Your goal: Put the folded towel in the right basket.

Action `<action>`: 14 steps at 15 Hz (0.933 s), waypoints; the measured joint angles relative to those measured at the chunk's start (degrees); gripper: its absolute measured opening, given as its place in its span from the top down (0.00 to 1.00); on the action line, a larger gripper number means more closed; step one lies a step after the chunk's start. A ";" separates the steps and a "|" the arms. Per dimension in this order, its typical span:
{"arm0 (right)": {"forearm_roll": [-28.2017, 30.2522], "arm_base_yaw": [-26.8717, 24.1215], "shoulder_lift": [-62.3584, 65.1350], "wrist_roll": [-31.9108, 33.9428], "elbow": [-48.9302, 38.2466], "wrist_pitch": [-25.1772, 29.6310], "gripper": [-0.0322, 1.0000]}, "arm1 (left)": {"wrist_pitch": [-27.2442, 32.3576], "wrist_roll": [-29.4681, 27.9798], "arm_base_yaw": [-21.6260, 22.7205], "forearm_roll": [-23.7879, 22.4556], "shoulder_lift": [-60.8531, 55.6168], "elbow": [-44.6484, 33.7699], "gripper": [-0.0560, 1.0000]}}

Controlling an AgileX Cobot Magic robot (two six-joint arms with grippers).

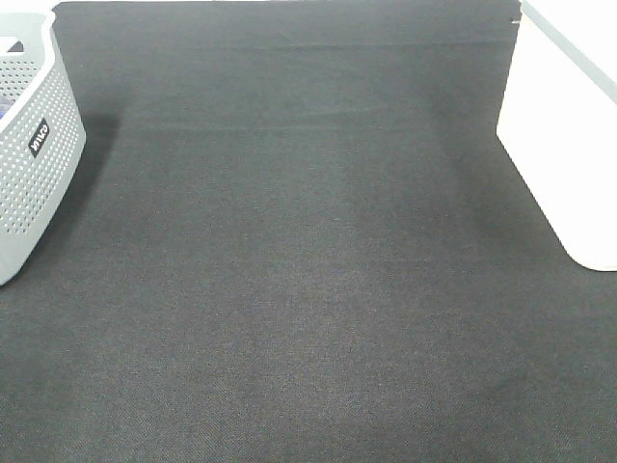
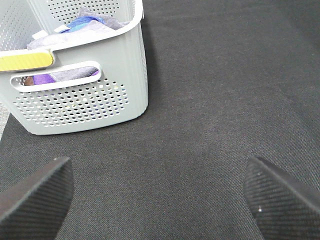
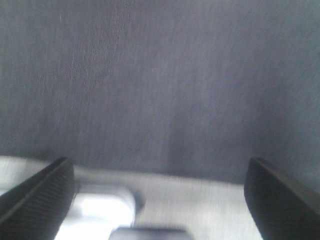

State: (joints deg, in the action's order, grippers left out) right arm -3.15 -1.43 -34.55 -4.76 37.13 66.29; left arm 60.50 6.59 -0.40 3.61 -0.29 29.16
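1. Grey perforated basket (image 1: 34,164), high view: small black label (image 1: 38,137) on its side, white lettering running sideways, too small to read for sure.
2. Left wrist view: yellow strip (image 2: 26,61) on the same basket's rim, no readable text.
3. White basket (image 1: 569,145): no markings visible.
4. Right wrist view: blurred, nothing legible.

Dark cloth table (image 1: 308,289): broad open stretch across middle. Grey basket (image 1: 29,154) blocks far left edge, holding heaped cloths (image 2: 85,22). White basket (image 1: 569,154) blocks far right edge. Wide lane between them. Left gripper (image 2: 160,195) spread over bare cloth near grey basket.
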 joint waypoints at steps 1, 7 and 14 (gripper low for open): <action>0.06 0.00 3.78 -0.23 -1.26 -1.43 0.13 | 0.00 0.00 0.00 0.00 0.00 0.00 0.12; 1.03 0.00 22.69 -1.66 -7.22 -6.42 0.14 | 0.00 0.00 0.00 0.00 0.00 0.00 0.12; 1.15 0.00 34.61 -1.66 -8.19 -5.61 0.14 | 0.00 0.00 0.00 0.00 0.00 0.00 0.12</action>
State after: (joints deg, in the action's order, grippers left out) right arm -2.01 -1.43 0.06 -6.42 28.93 60.68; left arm 60.50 6.59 -0.40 3.61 -0.29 29.16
